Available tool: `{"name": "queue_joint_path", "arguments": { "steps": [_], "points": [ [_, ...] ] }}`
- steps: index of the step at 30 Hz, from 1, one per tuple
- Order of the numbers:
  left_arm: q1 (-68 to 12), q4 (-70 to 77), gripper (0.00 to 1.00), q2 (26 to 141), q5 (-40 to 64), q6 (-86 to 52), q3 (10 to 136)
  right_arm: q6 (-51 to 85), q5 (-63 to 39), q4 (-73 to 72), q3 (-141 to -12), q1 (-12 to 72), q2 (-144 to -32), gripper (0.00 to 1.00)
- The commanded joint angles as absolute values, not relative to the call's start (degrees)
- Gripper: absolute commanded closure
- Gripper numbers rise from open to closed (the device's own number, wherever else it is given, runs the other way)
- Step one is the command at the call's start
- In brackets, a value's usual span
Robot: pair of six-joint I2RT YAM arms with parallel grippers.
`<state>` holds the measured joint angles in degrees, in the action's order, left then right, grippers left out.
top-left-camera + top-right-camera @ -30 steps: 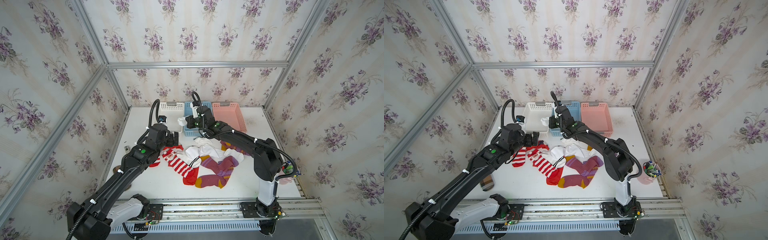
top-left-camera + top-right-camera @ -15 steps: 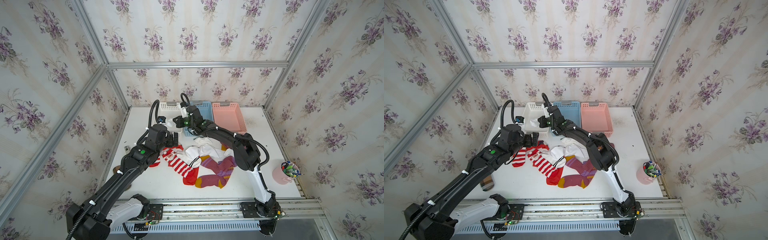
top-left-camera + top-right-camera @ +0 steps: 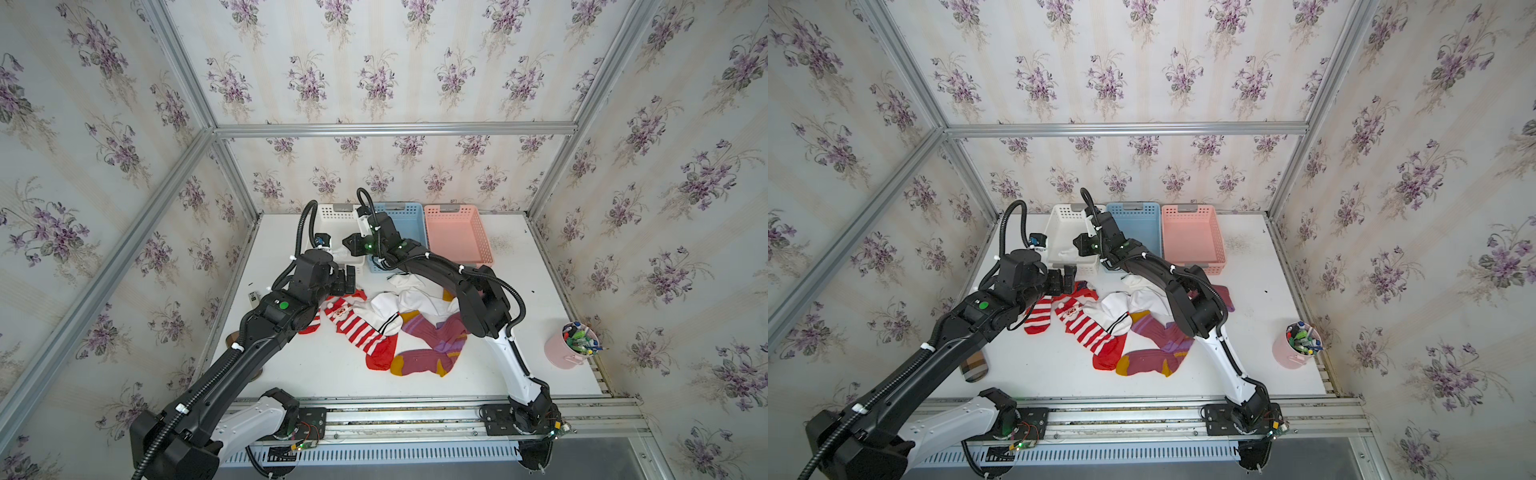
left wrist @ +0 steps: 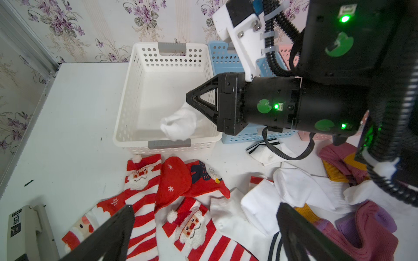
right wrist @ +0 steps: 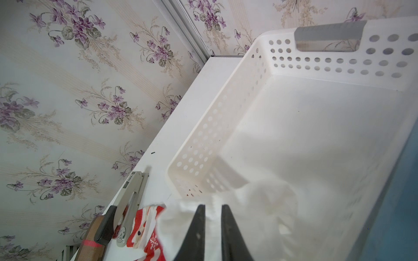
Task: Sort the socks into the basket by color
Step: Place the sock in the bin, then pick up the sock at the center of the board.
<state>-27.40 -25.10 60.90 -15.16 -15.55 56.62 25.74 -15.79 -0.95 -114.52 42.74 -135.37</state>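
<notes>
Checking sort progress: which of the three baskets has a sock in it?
The white basket, leftmost: a bunched white sock is just going in at its near end. The blue basket and pink basket show none.

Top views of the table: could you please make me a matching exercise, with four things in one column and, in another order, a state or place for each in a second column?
Things
1. white basket
2. pink basket
3. pink cup
4. striped Santa socks

States or places
A. full of markers
B. lying on the table, in front of the white basket
C. empty
D. has a crumpled white sock just going in at its near wall

Pairs: 1-D, 2-C, 3-A, 4-B
</notes>
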Motion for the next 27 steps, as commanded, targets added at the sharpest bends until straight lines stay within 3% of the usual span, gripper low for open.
{"name": "queue_joint_path", "arguments": {
  "steps": [1,7,27],
  "points": [
    [-27.31,-24.61,0.00,60.73,-15.75,-16.03,56.52,25.95,-14.90,-1.02,-114.87,42.80,-134.67,0.77],
    [-27.36,-24.74,0.00,60.47,-15.72,-16.25,56.43,24.71,-12.71,-0.11,-112.44,42.76,-131.44,0.73],
    [-31.21,-15.87,0.00,68.03,-7.71,-20.40,53.13,25.84,5.24,0.41,-76.77,41.36,-101.00,0.70]
  ]
}}
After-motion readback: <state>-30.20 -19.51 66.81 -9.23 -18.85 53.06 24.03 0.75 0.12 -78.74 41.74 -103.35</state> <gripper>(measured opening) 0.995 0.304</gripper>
